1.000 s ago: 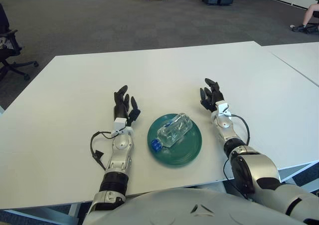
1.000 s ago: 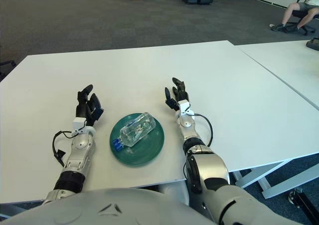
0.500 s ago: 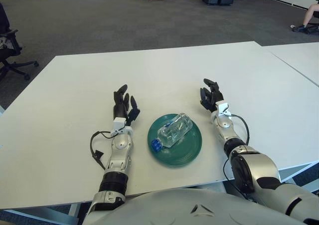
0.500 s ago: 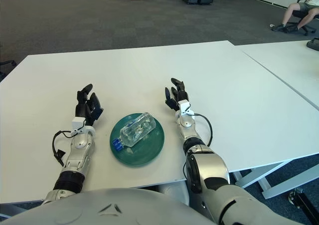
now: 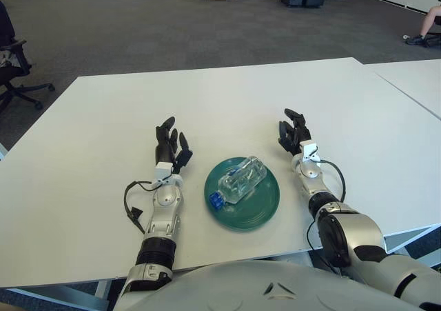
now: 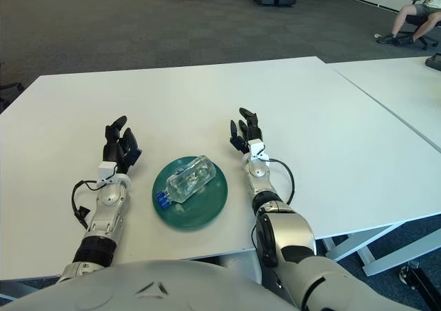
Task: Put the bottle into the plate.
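Bottle [image 5: 240, 179] lies on side in plate [image 5: 264, 205], frame centre. Left hand [image 5: 170, 145], right hand [image 5: 294, 132] flank plate, fingers spread, empty. Risk: hand bump rolls bottle onto table [image 5: 103, 118].

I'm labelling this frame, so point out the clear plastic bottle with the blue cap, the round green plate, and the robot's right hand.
clear plastic bottle [image 5: 242, 178], left eye view, middle of its body
round green plate [image 5: 258, 206], left eye view, bare inner surface
right hand [image 5: 294, 132], left eye view, palm

left robot hand [image 5: 169, 144] fingers spread; right robot hand [image 5: 294, 132] likewise, both forearms outstretched
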Controlling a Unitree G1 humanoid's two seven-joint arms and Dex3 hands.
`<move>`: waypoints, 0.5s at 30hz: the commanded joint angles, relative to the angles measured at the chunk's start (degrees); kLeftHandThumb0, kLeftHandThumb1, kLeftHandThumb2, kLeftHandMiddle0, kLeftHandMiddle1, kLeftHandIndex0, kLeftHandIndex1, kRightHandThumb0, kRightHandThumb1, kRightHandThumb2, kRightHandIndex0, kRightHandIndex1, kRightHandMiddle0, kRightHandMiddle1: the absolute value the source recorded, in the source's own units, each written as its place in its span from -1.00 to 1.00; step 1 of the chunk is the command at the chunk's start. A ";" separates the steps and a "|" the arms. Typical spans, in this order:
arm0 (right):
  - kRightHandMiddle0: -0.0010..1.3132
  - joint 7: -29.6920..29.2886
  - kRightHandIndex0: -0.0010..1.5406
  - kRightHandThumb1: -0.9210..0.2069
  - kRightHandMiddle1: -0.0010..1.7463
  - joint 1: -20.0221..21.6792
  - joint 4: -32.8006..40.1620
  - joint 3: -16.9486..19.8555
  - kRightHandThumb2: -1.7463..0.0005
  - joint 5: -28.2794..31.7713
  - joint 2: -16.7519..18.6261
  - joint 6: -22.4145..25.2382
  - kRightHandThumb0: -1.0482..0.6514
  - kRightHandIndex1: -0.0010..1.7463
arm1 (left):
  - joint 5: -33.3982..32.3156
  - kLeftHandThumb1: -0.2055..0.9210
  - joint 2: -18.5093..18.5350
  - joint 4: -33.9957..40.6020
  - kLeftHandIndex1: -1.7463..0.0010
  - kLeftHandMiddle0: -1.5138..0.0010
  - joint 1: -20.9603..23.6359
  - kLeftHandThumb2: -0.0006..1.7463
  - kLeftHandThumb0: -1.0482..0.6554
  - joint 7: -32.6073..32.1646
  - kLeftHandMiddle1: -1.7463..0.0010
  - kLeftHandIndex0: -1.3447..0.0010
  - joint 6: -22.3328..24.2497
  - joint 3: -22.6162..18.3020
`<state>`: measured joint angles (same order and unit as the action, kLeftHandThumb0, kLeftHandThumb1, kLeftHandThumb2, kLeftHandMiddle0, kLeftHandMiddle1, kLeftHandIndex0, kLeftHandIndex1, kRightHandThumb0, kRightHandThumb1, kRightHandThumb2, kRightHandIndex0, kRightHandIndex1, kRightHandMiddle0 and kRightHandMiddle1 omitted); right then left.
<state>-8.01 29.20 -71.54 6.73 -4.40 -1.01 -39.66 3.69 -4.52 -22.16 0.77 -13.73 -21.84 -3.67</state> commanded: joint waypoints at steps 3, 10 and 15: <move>-1.00 1.30 -0.54 -1.00 -0.15 -1.53 -0.03 0.13 0.28 0.80 0.49 1.57 -0.46 -0.92 | -0.30 1.00 0.50 0.65 0.04 0.54 0.62 -0.05 -0.69 0.62 1.00 1.00 0.45 -0.21; -1.00 -1.70 -0.53 -1.00 -0.16 -1.41 0.28 -1.37 0.27 -0.98 0.14 4.15 -0.45 -0.92 | -0.16 1.00 0.64 0.55 0.02 0.54 0.76 -0.05 -0.69 0.80 1.00 1.00 0.22 -0.23; -1.00 -4.24 -0.52 -1.00 -0.18 -1.30 0.89 -2.77 0.28 -2.63 -0.01 6.47 -0.46 -0.91 | -0.21 1.00 0.68 0.34 0.01 0.54 1.08 -0.05 -0.70 0.88 0.99 1.00 0.36 -0.29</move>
<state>-11.06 28.91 -69.96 4.77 -6.04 -1.04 -36.35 3.46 -4.44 -22.11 0.77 -13.17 -21.84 -3.77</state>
